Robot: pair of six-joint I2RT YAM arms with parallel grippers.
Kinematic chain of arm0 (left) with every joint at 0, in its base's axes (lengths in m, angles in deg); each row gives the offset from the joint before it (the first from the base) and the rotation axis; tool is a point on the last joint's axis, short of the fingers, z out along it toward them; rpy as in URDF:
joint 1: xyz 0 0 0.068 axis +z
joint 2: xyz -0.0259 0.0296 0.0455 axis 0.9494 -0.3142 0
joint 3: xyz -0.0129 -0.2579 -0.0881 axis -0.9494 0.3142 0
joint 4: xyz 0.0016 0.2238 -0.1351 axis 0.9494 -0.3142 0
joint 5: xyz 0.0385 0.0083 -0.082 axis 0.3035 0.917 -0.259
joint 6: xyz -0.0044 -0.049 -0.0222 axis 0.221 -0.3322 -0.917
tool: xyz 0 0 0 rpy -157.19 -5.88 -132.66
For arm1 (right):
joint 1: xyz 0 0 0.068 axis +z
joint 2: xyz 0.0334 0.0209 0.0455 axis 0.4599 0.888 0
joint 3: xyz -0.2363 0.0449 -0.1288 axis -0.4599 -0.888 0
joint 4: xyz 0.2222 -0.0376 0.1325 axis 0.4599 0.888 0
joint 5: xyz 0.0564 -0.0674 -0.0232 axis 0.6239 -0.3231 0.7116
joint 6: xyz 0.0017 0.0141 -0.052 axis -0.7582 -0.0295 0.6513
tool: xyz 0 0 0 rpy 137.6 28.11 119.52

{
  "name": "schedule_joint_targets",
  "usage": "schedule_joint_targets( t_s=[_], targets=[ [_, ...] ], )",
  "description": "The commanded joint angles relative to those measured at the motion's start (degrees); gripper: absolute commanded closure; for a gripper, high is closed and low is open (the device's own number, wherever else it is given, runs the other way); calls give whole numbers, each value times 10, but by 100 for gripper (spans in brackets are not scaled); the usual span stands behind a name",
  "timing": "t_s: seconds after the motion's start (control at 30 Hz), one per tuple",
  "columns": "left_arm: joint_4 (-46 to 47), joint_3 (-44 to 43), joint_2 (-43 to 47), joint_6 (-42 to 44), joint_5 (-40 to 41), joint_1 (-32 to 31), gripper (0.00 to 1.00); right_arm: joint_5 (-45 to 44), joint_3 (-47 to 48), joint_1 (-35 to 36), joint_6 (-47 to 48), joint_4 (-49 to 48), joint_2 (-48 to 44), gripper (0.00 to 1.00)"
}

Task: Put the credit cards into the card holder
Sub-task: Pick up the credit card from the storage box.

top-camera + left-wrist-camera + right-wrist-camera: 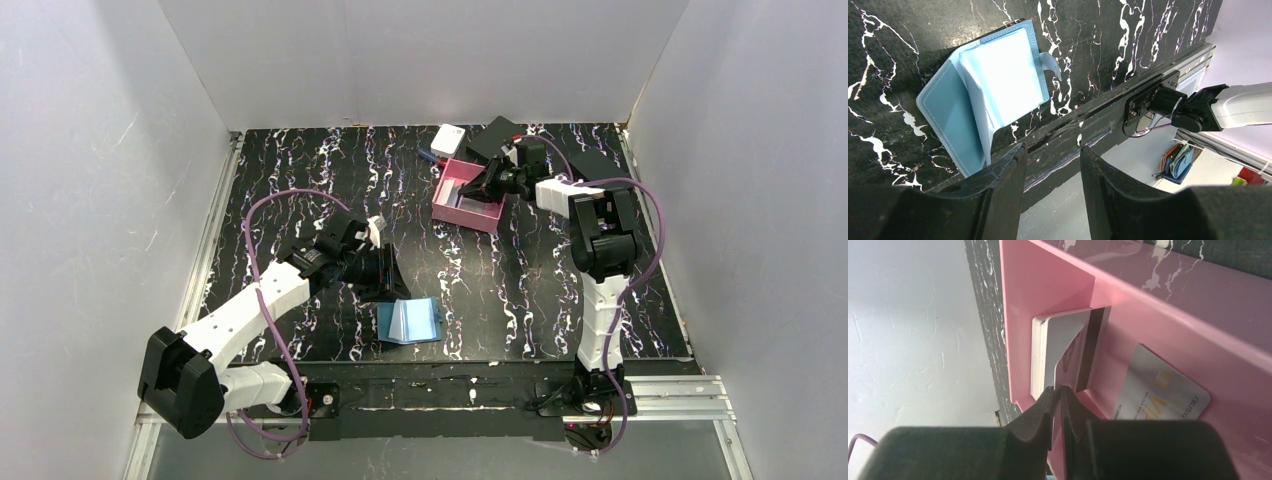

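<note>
A black, white-veined table [300, 170] seen from above, with two robot arms bolted at its near edge. The card holder [983, 95], a small blue folding wallet, lies open and flat near the front edge of the table, its paler slotted inside facing up and its snap tab sticking out to one side. No card shows in it. The left gripper [1052, 152] hovers just beside the wallet, its fingers spread apart with nothing between them. Well apart, toward the far right of the table, a pink open tray [1173, 300] holds the credit cards [1048, 340]: a neat stack standing against one wall, and a loose silver card [1160, 390] lying flat on the tray floor beside it. The right gripper [1058, 397] reaches into the tray, its fingers pressed nearly together and pinching the edge of the top card [1068, 347], a grey one that tilts away from the stack. A small white box [448, 139] and a flat black box [494, 137] sit just behind the tray. The task looks to be at its start: no card has yet reached the wallet, and the whole stack plus the loose card remain to be carried over.
</note>
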Motion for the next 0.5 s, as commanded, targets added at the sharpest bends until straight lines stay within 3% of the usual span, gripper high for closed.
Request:
schedule_joint_targets(
  t_s=[0.0,0.47],
  targets=[
    [0,4,18,2,-11,3,58,-14,43,7,23,53,-44,85],
    [4,13,32,-6,-13,3,58,2,60,15,8,26,-33,93]
  ],
)
